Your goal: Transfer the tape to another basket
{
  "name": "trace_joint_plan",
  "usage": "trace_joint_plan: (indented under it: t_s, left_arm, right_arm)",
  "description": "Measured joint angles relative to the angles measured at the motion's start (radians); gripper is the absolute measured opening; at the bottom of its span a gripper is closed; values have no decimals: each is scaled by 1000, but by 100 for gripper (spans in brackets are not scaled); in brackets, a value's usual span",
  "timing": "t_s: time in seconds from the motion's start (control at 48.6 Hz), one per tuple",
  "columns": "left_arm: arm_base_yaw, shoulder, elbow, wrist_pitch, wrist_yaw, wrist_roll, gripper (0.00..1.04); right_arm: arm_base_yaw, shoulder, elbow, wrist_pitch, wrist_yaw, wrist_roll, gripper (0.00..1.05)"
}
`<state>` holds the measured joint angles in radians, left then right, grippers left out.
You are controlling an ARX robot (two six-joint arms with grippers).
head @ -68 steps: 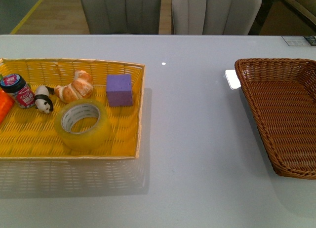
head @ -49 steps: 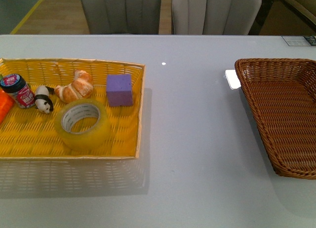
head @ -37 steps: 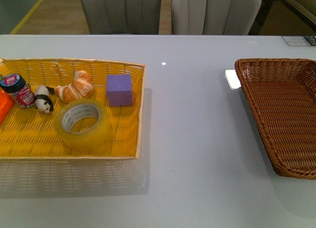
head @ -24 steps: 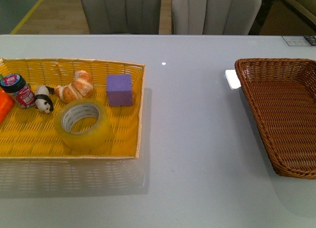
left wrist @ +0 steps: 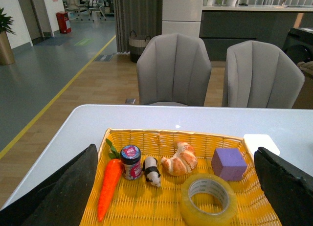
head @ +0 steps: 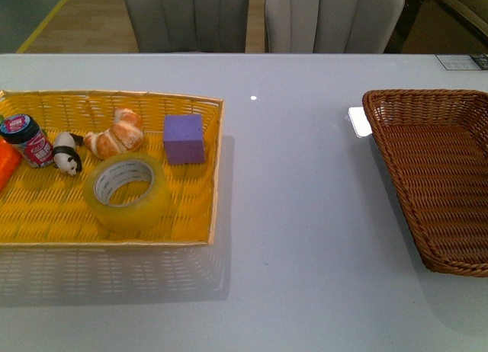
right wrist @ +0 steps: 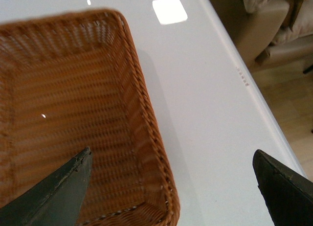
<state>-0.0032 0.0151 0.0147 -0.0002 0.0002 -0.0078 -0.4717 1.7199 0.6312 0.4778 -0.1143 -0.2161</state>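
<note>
Tape (head: 127,190) lies flat in the yellow basket (head: 216,169) at the left edge of the bench (head: 305,215), near the purple cube (head: 184,139). At the right edge, well apart, sits the brown basket (head: 423,94). Both the left gripper (left wrist: 176,150) and the right gripper (right wrist: 172,151) hang with fingers spread wide, gripping nothing.

Yellowish tape (head: 146,208) flat, well apart from brown basket (head: 444,186)

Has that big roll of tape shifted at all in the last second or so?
No. The tape roll lies where it did, in the yellow basket, the same gap from the purple cube.
</note>
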Motion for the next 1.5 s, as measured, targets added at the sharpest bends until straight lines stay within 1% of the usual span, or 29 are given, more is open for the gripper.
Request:
trace_joint_plan:
  t_s: [0.082,0.206,0.494,0.72,0.761,0.823,0.926,0.947,1.049,1.111,1.193,1.235,1.276,1.317,1.42,1.502]
  left_arm:
    - [0,0,0,0,0,0,96]
    - [0,0,0,0,0,0,96]
    - [0,0,0,0,0,0,96]
    - [0,0,0,0,0,0,96]
    - [0,0,0,0,0,0,96]
    - [0,0,0,0,0,0,96]
    - [0,0,0,0,0,0,96]
    - [0,0,0,0,0,0,96]
    - [0,0,0,0,0,0,96]
    - [0,0,0,0,0,0,96]
    - [0,0,0,0,0,0,96]
    - [0,0,0,0,0,0,96]
    - [0,0,0,0,0,0,96]
    - [0,0,0,0,0,0,96]
    - [0,0,0,0,0,0,96]
    - [0,0,0,0,0,0,96]
  right_arm:
    - [11,174,121,-51,16,-36,96]
    - [44,295,223,-85,24,-72,96]
    - [113,467,391,-127,63,-117,96]
    - [127,567,454,-147,69,-119,95]
    - [126,576,461,-146,69,-121,87]
    - [124,582,465,-147,68,-121,79]
    - [114,592,470,-148,62,-121,63]
    - [113,593,470,-148,62,-121,61]
    - [101,594,470,-152,42,-121,46]
    - [95,585,461,-161,16,-111,31]
    - [97,563,438,-169,-13,-88,19]
    - [103,542,420,-172,-38,-61,12]
    - [113,524,404,-172,-54,-31,7]
    - [122,508,391,-172,-61,-8,5]
    - [183,454,337,-151,-85,78,5]
    - [226,443,308,-134,-90,117,5]
